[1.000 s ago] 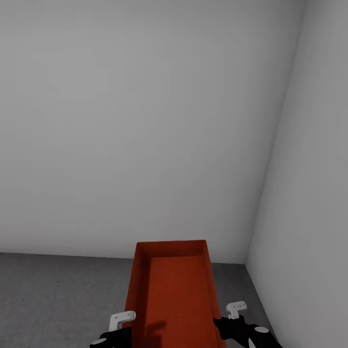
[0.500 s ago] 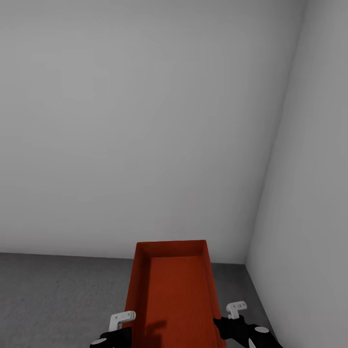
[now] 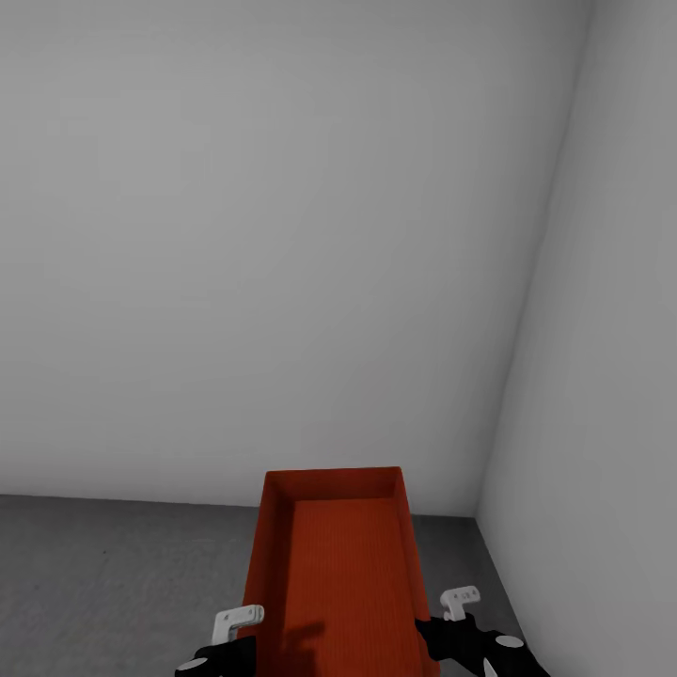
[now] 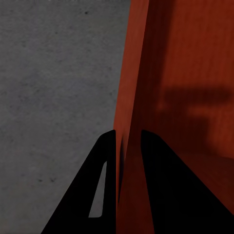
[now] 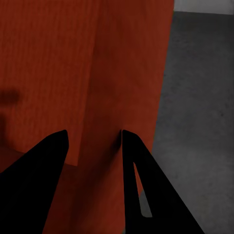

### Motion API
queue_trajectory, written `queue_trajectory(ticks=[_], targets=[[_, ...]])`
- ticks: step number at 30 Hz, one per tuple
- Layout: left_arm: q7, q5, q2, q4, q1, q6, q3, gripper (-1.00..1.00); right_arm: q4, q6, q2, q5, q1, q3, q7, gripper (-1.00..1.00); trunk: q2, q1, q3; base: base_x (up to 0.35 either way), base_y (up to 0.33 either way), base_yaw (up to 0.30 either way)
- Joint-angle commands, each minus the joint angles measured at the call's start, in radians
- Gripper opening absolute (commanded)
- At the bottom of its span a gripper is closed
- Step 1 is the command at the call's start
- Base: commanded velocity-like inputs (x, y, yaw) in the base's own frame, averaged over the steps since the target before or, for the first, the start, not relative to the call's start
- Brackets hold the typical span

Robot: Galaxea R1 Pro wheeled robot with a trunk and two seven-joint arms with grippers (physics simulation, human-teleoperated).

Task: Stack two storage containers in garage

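Both end effectors (image 4: 127,141) (image 5: 92,139) clamp the storage container's (image 3: 334,574) opposite side walls.

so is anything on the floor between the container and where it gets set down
Nothing visible: the storage container is held by the left claw and right claw on its side walls, over bare concrete floor near the wall corner.

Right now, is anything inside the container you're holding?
No. The storage container looks empty: bare ribbed orange bottom with an arm shadow. Its nearest end is cut off by the head view's edge. Left gripper and right gripper straddle its side walls.
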Motion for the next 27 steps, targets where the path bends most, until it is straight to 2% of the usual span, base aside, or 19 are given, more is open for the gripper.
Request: queue_trajectory(ticks=[1,10,27], targets=[[0.02,-0.04,-0.001,-0.003,0.0,-0.072,0.001,-1.0,0.0,0.006,0.0,-0.038,-0.001,-0.006,0.045,-1.0,-0.001,0.0,-0.002,0.0,0.0,0.0],[0.02,-0.04,-0.002,-0.003,0.0,-0.072,0.001,-1.0,0.0,0.006,0.0,-0.039,-0.001,-0.007,0.045,-1.0,-0.001,0.0,-0.002,0.054,-0.037,0.0],[0.02,-0.04,-0.002,-0.003,0.0,-0.072,0.001,-1.0,0.0,0.006,0.0,-0.039,-0.001,-0.007,0.045,-1.0,-0.001,0.0,-0.002,0.268,-0.178,0.0]])
